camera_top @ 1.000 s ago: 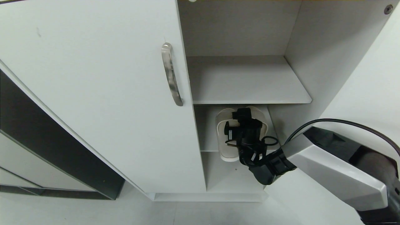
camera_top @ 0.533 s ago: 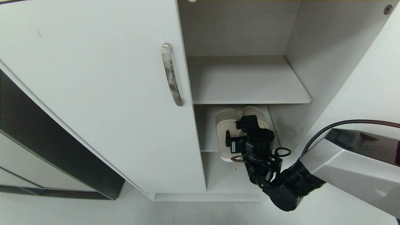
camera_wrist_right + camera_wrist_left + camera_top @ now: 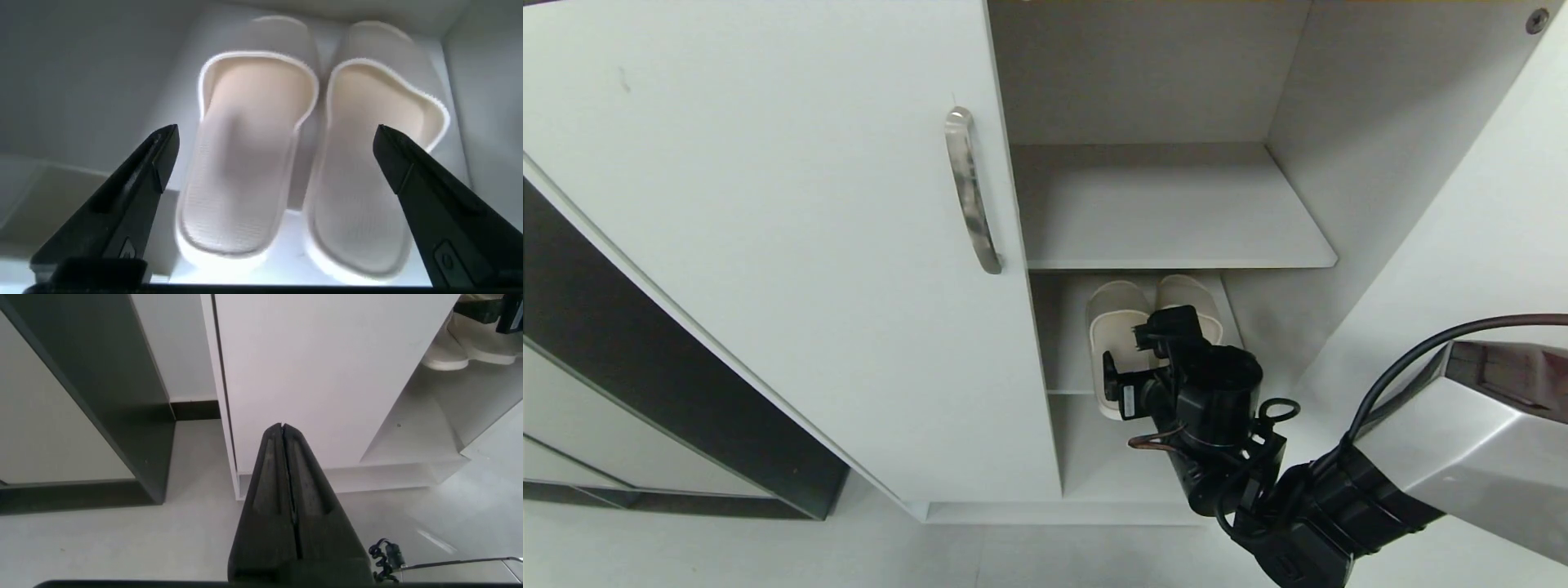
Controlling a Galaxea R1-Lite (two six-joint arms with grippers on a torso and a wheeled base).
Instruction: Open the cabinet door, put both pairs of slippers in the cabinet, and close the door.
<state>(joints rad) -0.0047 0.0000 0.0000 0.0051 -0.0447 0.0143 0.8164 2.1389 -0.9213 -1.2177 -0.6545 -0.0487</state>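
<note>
Pair of pale slippers (image 3: 253, 155) lies side by side on the lower shelf (image 3: 1058, 347) inside the cabinet (image 3: 1339, 122), under the upper shelf (image 3: 1160, 212). Heels hang slightly past the shelf's front edge. Right gripper (image 3: 1127, 347) sits just in front of the heels with its fingers spread wide, holding nothing and not touching them. Left door (image 3: 768, 245) is closed, handle (image 3: 970, 192) at its edge. Left gripper (image 3: 282, 433) is clenched on nothing, held well back from that door.
</note>
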